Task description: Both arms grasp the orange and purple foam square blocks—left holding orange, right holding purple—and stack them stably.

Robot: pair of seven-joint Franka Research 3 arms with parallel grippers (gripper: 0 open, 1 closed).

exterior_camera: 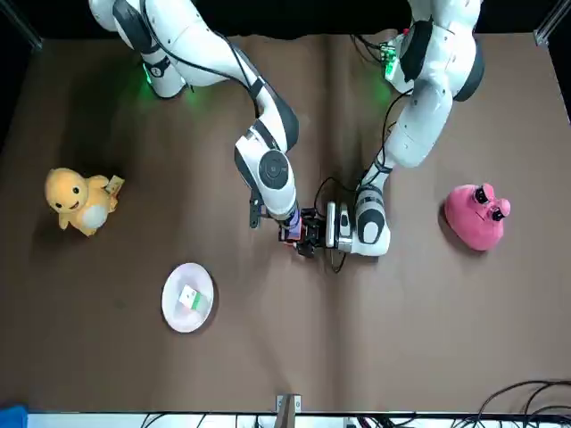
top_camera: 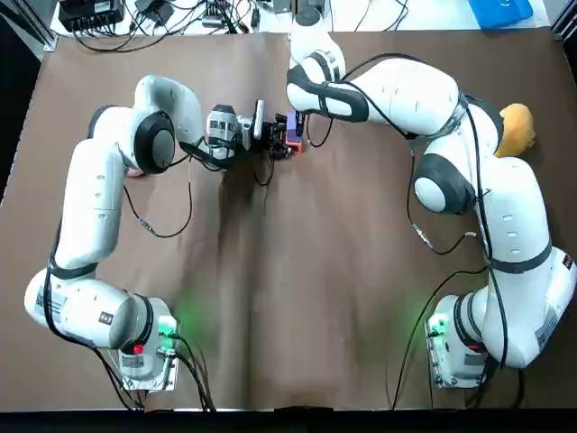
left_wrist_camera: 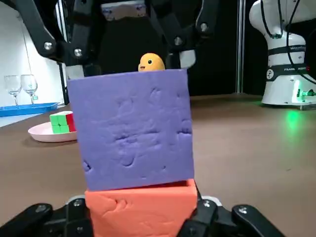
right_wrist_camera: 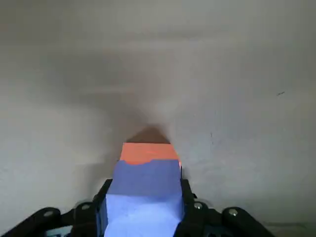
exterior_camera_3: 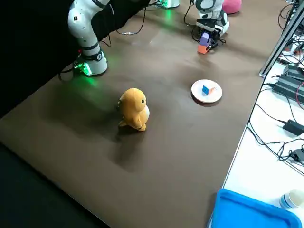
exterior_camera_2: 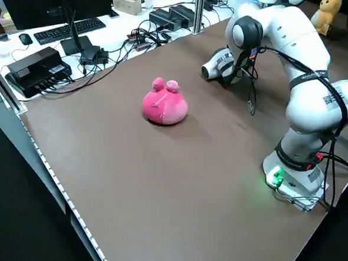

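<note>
- Purple block [left_wrist_camera: 133, 131] sits on the orange block [left_wrist_camera: 143, 200], upper centre of the top view, low over the bench [top_camera: 270, 289]; bench contact unclear.
- Left gripper [left_wrist_camera: 142, 217] pinches orange; right gripper [right_wrist_camera: 144, 200] pinches purple.
- Step, by my reading: blocks mated, release not yet done.
- Next move likely needs right gripper spreading gently, then a straight lift without nudging.
</note>
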